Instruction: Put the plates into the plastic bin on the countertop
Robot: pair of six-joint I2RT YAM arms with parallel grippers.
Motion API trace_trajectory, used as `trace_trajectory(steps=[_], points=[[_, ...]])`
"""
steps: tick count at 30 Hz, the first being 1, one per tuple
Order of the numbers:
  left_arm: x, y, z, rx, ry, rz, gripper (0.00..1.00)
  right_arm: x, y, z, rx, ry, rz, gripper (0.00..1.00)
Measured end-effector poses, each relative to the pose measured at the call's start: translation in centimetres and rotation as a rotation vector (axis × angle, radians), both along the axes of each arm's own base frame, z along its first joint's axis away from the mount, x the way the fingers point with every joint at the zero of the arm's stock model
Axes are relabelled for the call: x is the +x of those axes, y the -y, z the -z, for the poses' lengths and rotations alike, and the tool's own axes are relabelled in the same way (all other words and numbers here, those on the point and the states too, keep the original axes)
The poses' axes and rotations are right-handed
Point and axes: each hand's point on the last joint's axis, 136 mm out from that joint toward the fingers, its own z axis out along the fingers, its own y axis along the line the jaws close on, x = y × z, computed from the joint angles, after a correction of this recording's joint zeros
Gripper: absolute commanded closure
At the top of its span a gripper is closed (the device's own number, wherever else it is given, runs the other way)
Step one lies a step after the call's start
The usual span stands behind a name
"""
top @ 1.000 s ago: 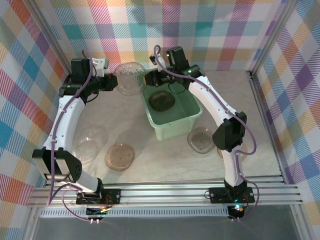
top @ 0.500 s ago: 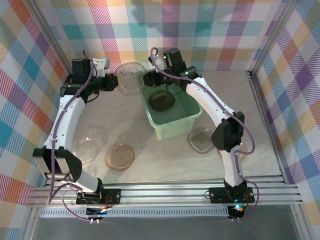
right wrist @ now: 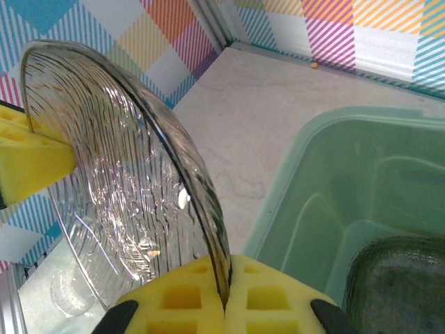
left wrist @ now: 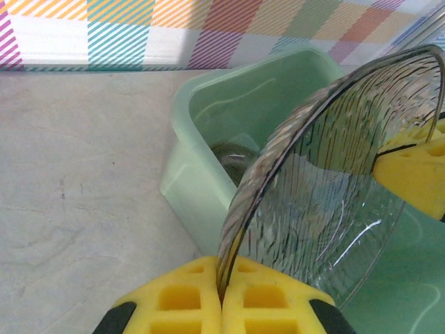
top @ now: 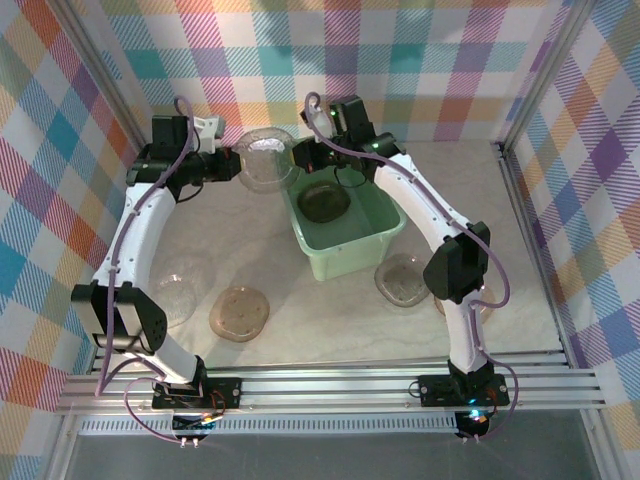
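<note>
Locate the countertop (top: 330, 340). The plastic bin (top: 350, 262) stands toward its far edge, roughly midway between the side edges. One binned plate (top: 323, 203) lies flat on the bin's floor.

The held plate (top: 266, 160) is clear of the counter and tilted steeply on edge, just beside the bin's far-left corner.

Three loose plates lie flat toward the near edge: the left plate (top: 172, 298), the centre plate (top: 240, 312) and the right plate (top: 403, 280). A further plate possibly lies behind the right arm.

The left gripper (left wrist: 222, 296) is pressed together on the held plate's rim. The right gripper (right wrist: 226, 296) pinches the opposite rim.
</note>
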Motion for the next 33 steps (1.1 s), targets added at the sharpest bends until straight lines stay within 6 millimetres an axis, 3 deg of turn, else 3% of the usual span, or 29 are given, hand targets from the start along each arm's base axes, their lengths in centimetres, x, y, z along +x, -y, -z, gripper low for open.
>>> trace_trajectory(steps=[7, 12, 16, 23, 27, 33], points=[[0.7, 0.2, -0.1, -0.01, 0.008, 0.003, 0.46, 0.4, 0.0, 0.5, 0.019, -0.026, 0.029, 1.0], [1.7, 0.2, -1.3, -0.033, 0.057, -0.016, 0.29, 1.0, 0.5, 1.9, 0.042, -0.091, 0.084, 1.0], [2.5, -0.3, -2.1, -0.031, 0.098, -0.051, 0.23, 1.6, 1.7, 1.8, 0.057, -0.127, 0.184, 1.0], [3.7, -1.5, -3.2, -0.027, 0.165, -0.123, 0.2, 2.5, 6.7, 0.9, 0.152, -0.198, 0.461, 1.0], [4.0, -2.3, -2.5, -0.027, 0.157, -0.157, 0.19, 3.3, 9.2, 1.0, 0.207, -0.229, 0.621, 1.0], [4.5, -4.2, -0.8, -0.045, 0.122, -0.231, 0.19, 3.5, 11.3, 3.2, 0.264, -0.368, 0.831, 1.0]])
